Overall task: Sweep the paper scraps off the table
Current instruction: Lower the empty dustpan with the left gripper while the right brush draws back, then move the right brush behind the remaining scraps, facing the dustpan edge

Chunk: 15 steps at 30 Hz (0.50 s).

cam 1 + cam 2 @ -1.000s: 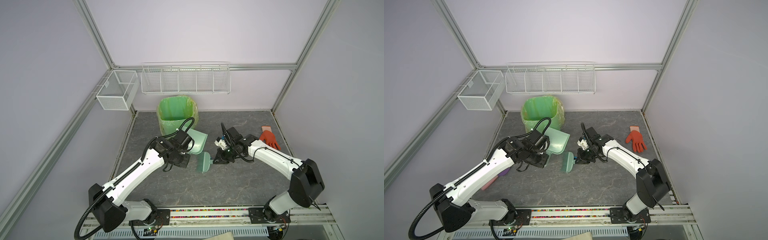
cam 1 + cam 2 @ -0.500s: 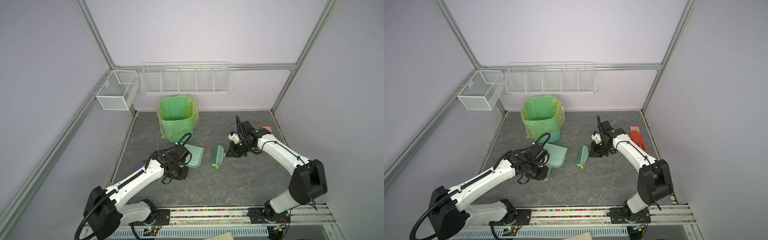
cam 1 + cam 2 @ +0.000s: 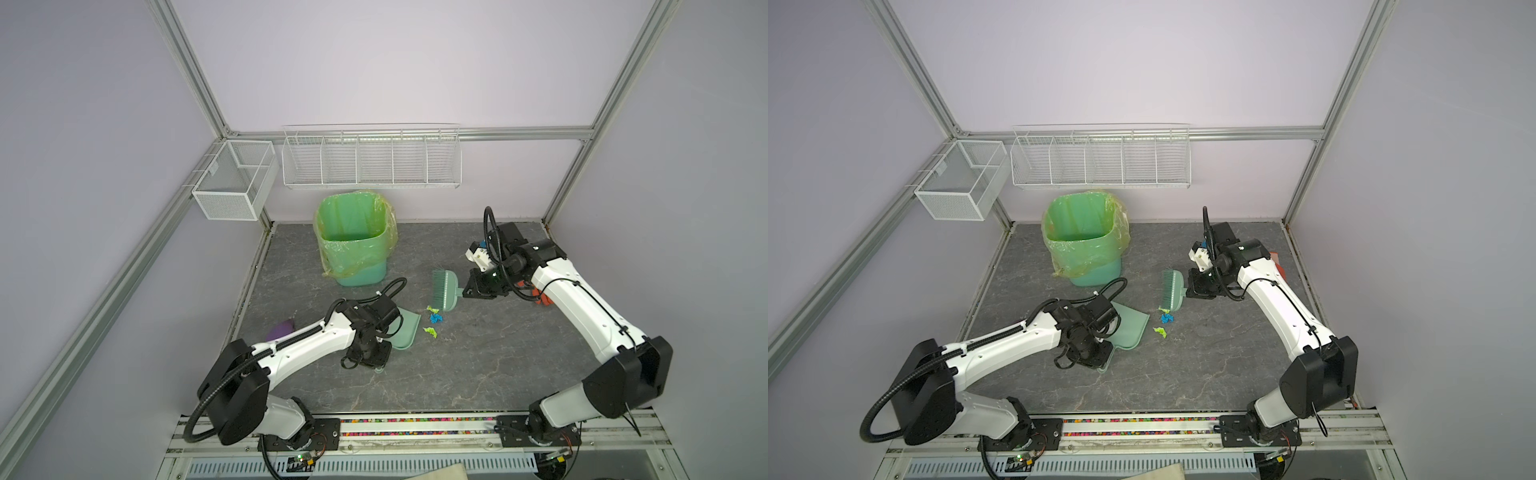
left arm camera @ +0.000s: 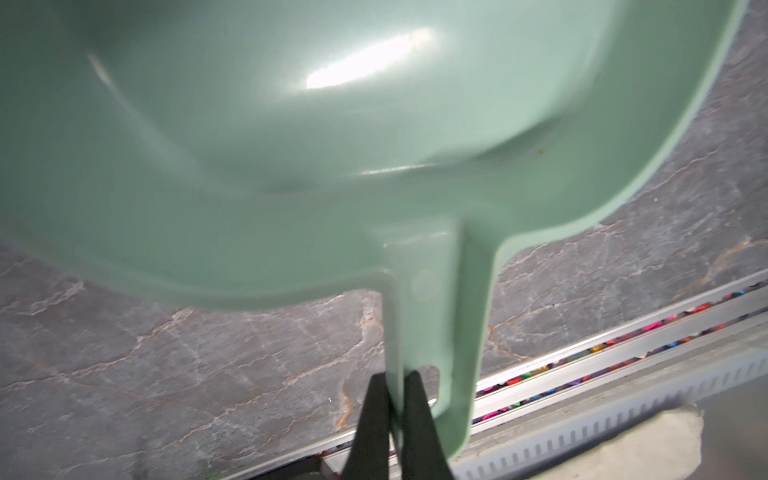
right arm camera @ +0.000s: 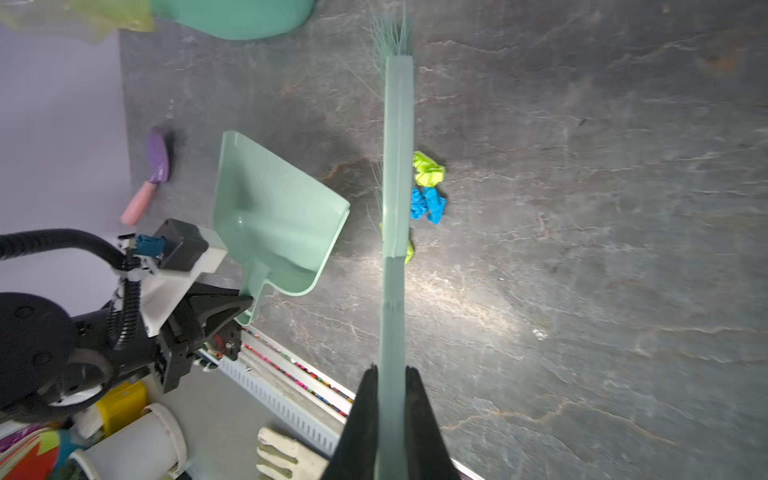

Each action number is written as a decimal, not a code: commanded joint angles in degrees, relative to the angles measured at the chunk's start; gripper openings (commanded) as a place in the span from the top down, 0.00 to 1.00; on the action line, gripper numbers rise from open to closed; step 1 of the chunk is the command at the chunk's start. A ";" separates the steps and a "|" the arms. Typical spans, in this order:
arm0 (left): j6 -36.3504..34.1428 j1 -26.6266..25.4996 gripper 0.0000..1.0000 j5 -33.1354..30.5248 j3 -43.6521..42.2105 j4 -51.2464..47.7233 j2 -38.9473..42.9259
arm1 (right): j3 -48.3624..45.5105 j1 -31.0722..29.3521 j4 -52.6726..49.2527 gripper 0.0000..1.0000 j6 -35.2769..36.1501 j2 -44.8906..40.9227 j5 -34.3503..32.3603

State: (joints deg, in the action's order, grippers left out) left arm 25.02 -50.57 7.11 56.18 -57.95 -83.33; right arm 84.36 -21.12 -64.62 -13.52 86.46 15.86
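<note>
Lab cell, aluminium frame rails [image 3: 519, 133]

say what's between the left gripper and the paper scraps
The dustpan that the left gripper grips, mouth toward the scraps, in both top views.

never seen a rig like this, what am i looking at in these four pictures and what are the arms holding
It is a robot with two white arms working on a grey marbled table. Two pictures look down on the whole scene from a camera pair overhead. The two close-ups come from a camera on each arm's wrist. The left end effector is shut on the handle of a mint dustpan. The right end effector is shut on the handle of a matching brush. A few paper scraps, blue and lime, lie on the table close to the brush head and the dustpan's open edge. A lined green bin stands behind, and a purple trowel lies near the table's left edge.
</note>
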 commanded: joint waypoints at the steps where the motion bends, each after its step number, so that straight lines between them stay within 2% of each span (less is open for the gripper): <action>1: -2.25 -0.91 1.00 -1.44 3.03 -3.24 -1.34 | 0.17 0.42 -4.50 0.93 4.07 -1.82 -6.61; 6: -3.85 -1.22 1.00 2.11 3.94 -3.41 -1.98 | -0.67 0.73 -4.29 0.93 4.59 -2.37 -8.22; 15: -5.16 -1.97 1.00 2.90 3.10 -4.11 -1.93 | 3.01 0.65 -5.96 0.93 6.53 -0.18 -13.85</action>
State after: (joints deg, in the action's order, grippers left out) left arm 20.73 -51.94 9.15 58.65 -61.12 -85.19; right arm 85.10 -20.71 -69.28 -8.91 85.76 4.64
